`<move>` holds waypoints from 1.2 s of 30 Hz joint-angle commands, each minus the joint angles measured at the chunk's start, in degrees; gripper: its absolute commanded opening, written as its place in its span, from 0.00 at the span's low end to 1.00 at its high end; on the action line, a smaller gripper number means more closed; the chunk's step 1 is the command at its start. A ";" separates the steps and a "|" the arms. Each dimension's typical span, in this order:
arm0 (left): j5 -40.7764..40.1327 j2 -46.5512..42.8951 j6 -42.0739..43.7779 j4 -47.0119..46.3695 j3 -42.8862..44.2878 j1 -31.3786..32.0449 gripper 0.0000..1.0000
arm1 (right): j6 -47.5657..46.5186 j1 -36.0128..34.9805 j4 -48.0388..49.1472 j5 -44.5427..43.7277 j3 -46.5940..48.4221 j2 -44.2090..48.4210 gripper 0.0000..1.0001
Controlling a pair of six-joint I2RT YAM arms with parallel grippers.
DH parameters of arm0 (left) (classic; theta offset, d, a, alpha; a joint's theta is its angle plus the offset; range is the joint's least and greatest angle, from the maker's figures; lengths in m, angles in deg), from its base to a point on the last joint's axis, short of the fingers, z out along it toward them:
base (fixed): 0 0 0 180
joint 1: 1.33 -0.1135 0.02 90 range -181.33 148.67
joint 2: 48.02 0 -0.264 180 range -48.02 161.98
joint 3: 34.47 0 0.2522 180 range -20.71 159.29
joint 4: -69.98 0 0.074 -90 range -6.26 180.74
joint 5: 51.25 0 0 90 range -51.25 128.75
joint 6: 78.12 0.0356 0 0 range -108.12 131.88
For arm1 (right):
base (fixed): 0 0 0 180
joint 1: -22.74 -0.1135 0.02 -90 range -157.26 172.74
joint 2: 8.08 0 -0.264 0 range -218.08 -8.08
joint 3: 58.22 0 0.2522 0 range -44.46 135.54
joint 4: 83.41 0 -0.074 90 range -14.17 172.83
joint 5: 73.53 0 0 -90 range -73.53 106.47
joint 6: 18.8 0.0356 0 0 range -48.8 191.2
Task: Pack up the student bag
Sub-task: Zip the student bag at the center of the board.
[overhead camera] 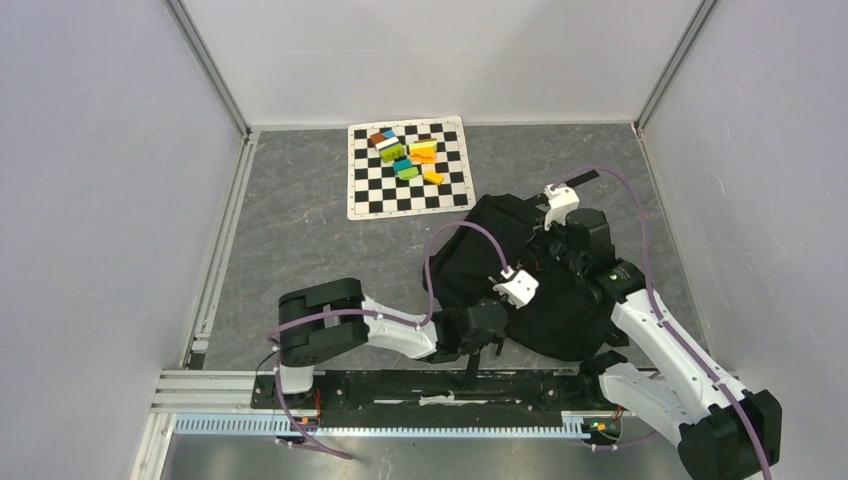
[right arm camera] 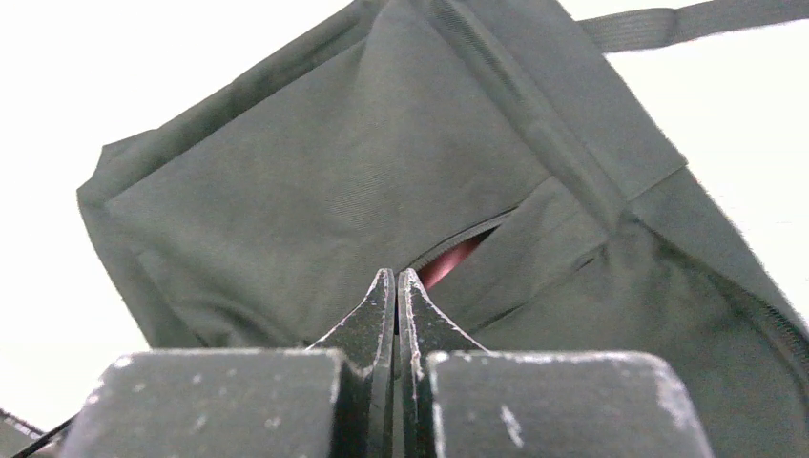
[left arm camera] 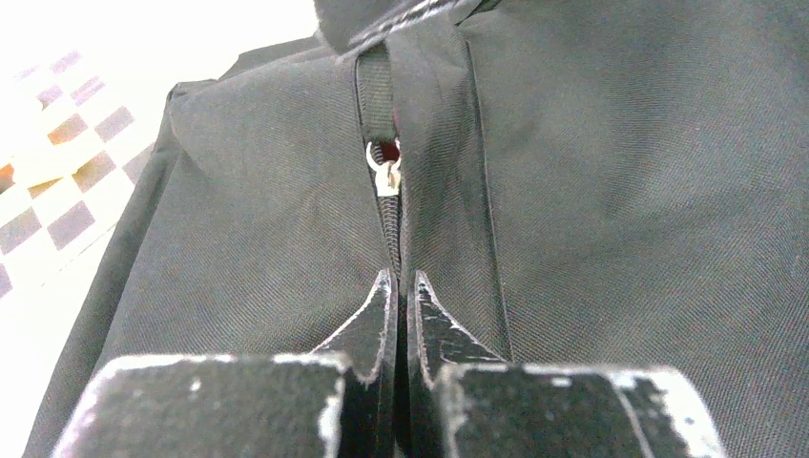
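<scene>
overhead: bright, even | wrist views: backgrounds overexposed, foreground soft

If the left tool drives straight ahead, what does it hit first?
Likely the student bag, right at the tips of the left tool; its silver zip slider lies next along that line. Depth unclear.

Your student bag (overhead camera: 545,322) is a large, soft black fabric backpack. It lies slumped and rumpled on the right half of the grey bench (overhead camera: 300,230), with its far-left corner close to the near-right corner of the checkered mat (overhead camera: 365,195). A long black strap (overhead camera: 585,178) trails from its far side, flat on the bench. Along one seam you can see a zip with a small silver slider (left arm camera: 385,175), drawn together below the slider, and in the right wrist view a short gap (right arm camera: 448,260) under a fabric flap shows something reddish inside.
</scene>
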 commanded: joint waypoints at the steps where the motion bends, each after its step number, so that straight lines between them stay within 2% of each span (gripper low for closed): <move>1: -1.20 -4.71 -0.94 -0.89 -4.69 0.19 0.02 | -0.63 0.38 7.44 -8.05 0.83 1.03 0.00; 4: 1.15 -6.91 -4.68 -0.23 -7.46 0.32 0.02 | -0.82 0.36 8.09 -12.43 1.44 1.37 0.00; 8: 3.35 -9.46 -5.47 1.57 -9.46 0.42 0.02 | -1.35 0.36 9.75 -18.07 1.28 0.73 0.00; 20: 5.82 -18.52 -12.40 8.53 -15.83 0.50 0.02 | -3.16 0.37 13.58 -25.79 0.94 -7.37 0.00; 31: 9.26 -25.70 -16.28 11.93 -22.65 0.49 0.02 | -3.61 0.36 16.61 -26.33 -0.99 -13.97 0.00; 36: 12.70 -27.49 -18.62 15.03 -22.79 0.25 0.02 | -2.55 0.36 17.99 -25.08 -2.86 -16.22 0.00</move>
